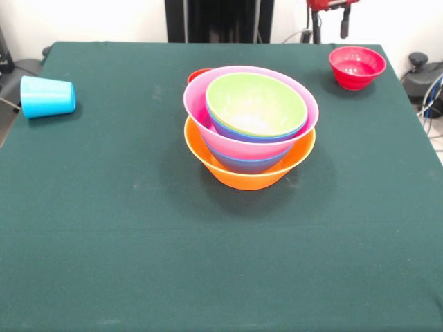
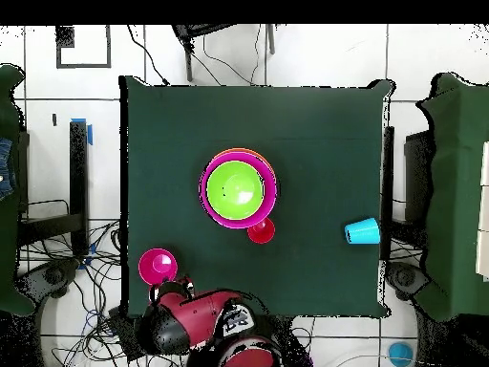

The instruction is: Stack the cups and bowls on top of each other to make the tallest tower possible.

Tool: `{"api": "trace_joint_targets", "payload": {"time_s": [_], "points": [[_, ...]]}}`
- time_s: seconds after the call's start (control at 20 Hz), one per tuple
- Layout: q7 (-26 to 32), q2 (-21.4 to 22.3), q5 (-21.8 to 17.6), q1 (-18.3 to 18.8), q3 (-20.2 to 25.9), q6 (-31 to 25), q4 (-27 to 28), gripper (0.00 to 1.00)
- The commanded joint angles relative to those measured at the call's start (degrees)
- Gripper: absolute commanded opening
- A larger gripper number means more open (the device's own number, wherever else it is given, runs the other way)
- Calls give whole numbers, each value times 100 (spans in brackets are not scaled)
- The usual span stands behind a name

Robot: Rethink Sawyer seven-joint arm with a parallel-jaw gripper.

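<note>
Dark green cloth spread flat over the whole table. White tiled floor all around, with black cables lying in a tangle beside the table. Small blue round thing down on the floor.

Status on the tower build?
Done: glossy plastic bowls nested, lime green bowl topmost, big orange bowl as base. In hand: nothing; gripper sits back above the small red bowl. Left: that bowl, light blue tumbler lying sideways, red cup beside the stack.
</note>
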State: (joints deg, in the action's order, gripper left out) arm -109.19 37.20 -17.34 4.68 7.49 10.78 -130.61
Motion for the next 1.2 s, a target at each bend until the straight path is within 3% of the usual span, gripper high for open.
{"api": "trace_joint_targets", "payload": {"time_s": [0.05,0.25,0.55,0.9,1.2], "points": [[-754,-1012,-435,366,547,447,264,100],[-665,-1485,-634,459,480,721,588,100],[-702,-1781,-817,598,570,927,681,100],[-777,-1905,-867,746,891,951,688,100],[-761,-1704,-757,795,1029,723,559,100]]}}
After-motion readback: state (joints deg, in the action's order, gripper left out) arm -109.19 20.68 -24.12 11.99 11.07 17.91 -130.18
